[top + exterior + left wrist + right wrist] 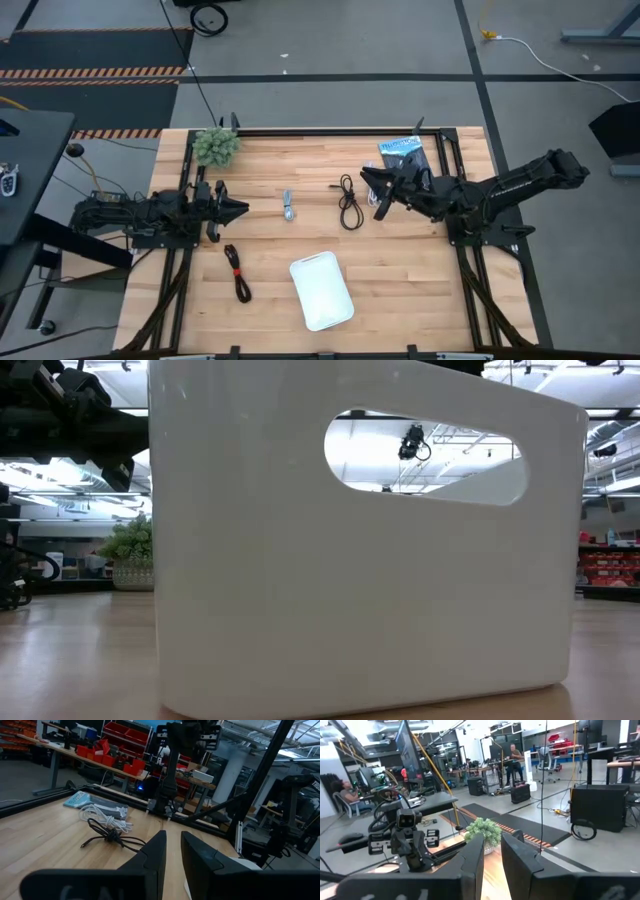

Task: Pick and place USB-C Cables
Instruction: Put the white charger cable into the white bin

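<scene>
Several USB-C cables lie on the wooden table. The short grey one (pixel 288 207) is mid-table, and the black one (pixel 349 203) is to its right. The black one with a red tie (pixel 237 270) lies toward the near left. The white one (pixel 107 817) rests beside the blue-and-black packet (pixel 405 152), below my right gripper. My right gripper (pixel 368 185) hangs raised above the table, level, pointing toward the left edge, slightly open with nothing between its fingers (pixel 492 840). My left gripper (pixel 240 207) waits at the left edge, level and slightly open, holding nothing (pixel 172 837).
A white rounded tray (pixel 321 290) sits at the near middle, and its wall (pixel 350 560) fills the low view. A small potted plant (pixel 216 146) stands at the far left corner. A black frame rims the table. Bare wood lies between the tray and the cables.
</scene>
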{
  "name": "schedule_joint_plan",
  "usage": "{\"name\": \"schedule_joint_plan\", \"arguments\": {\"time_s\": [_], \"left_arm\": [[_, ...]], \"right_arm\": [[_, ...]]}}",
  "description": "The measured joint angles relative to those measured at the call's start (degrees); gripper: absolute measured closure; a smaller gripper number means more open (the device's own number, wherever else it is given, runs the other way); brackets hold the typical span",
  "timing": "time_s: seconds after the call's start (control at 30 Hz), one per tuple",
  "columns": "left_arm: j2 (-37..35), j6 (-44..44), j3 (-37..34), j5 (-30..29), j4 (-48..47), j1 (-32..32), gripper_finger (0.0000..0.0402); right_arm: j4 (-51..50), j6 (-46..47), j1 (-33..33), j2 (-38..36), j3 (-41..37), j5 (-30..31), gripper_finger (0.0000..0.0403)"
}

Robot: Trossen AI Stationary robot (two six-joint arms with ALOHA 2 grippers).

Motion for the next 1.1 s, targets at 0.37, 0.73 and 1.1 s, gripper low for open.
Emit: {"name": "schedule_joint_plan", "arguments": {"time_s": [0.37,0.73,1.1], "left_arm": [[0.01,0.0,-0.01,-0.01,0.01,0.01,0.0335],[0.0,0.0,-0.01,-0.01,0.0,-0.01,0.0335],[0.02,0.0,-0.01,-0.01,0.0,-0.01,0.0335]], "right_arm": [[-0.4,3.48,-0.99,0.0,0.0,-0.02,0.033],[-0.48,7.5,-0.99,0.0,0.0,0.83,0.033],[-0.4,8.02,-2.28,0.04,0.0,2.17,0.033]]}}
